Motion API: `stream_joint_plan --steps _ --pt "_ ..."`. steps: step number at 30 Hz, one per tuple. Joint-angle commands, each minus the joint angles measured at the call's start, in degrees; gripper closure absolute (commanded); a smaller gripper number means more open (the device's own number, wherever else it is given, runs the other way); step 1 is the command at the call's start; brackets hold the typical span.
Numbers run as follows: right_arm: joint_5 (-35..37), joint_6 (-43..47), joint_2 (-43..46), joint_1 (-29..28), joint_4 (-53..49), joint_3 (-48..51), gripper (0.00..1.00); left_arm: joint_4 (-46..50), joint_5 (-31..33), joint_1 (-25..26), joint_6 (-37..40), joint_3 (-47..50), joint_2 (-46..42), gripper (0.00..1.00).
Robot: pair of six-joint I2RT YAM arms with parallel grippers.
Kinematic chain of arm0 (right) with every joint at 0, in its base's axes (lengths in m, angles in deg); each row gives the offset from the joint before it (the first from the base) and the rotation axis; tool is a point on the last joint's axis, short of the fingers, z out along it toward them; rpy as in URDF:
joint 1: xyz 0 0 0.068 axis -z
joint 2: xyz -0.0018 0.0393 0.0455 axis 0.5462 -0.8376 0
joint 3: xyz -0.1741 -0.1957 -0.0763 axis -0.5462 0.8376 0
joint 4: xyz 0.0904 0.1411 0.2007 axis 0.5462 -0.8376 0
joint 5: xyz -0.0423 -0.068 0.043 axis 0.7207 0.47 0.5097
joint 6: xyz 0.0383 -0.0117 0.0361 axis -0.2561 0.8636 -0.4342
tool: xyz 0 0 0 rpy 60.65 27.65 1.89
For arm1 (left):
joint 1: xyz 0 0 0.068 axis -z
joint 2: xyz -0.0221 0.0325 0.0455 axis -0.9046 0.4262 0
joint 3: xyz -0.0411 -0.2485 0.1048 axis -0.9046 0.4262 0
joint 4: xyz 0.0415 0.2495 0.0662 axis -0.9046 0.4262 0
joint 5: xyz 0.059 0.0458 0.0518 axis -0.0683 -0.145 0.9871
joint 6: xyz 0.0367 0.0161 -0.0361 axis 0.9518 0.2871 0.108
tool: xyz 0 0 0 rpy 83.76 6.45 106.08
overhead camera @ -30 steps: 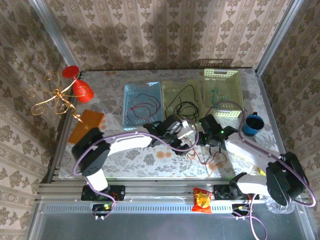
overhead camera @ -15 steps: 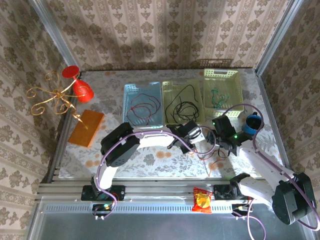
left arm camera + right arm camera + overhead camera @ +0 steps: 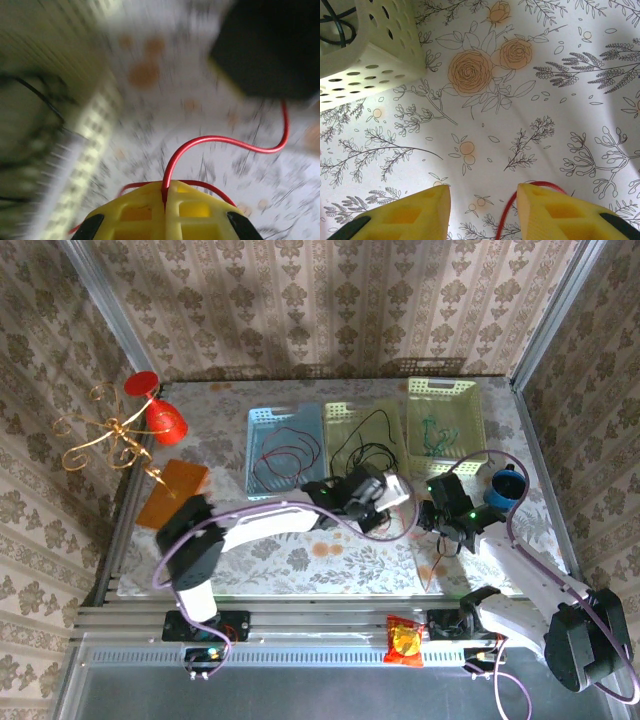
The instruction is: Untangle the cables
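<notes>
My left gripper (image 3: 165,188) is shut on a thin red cable (image 3: 226,140), which rises from between the yellow fingers and curves off to the right. From above, the left gripper (image 3: 390,490) hangs just in front of the trays. The red cable (image 3: 432,558) trails down the table under my right gripper (image 3: 440,525). My right gripper (image 3: 482,197) is open low over the flowered cloth, and the red cable (image 3: 506,216) runs below its right finger. More cables lie sorted: red ones in the blue tray (image 3: 256,455), black ones in the middle tray (image 3: 335,415), green ones in the right basket (image 3: 470,390).
A blue mug (image 3: 505,490) stands right of the right gripper. A red cup (image 3: 166,421), a gold wire stand (image 3: 100,435) and an orange board (image 3: 172,493) sit at the left. A snack packet (image 3: 405,638) lies on the front rail. A basket corner (image 3: 365,55) is close at the right wrist's upper left.
My left gripper has gone from open to shut on the red cable and drawn back toward the trays. The right gripper shifted right early on, then held still.
</notes>
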State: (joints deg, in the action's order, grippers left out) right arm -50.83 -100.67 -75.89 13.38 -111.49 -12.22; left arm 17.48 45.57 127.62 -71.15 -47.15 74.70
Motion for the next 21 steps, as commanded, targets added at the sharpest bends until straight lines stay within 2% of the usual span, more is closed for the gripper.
stream_joint_plan --steps 1,6,9,17,21 --pt "1.86 -1.79 0.34 0.53 0.12 1.14 0.59 -7.5 -4.66 -3.73 -2.9 0.9 -9.18 1.0" --pt "1.84 -1.89 0.22 0.77 0.58 1.7 0.59 -11.58 -6.53 -12.51 -10.18 1.94 -18.85 1.0" --pt "1.08 -1.63 -0.56 0.82 1.15 1.48 0.59 -12.09 -5.31 -18.57 -14.5 1.71 -22.53 1.0" --pt "-1.97 -0.06 -2.56 0.73 2.48 0.13 0.59 -8.42 3.69 -30.45 -14.43 0.24 -23.24 1.0" --pt "-2.86 0.6 -2.6 0.72 2.4 -0.24 0.59 -9.19 4.19 -35.34 -17.29 2.15 -22.76 1.0"
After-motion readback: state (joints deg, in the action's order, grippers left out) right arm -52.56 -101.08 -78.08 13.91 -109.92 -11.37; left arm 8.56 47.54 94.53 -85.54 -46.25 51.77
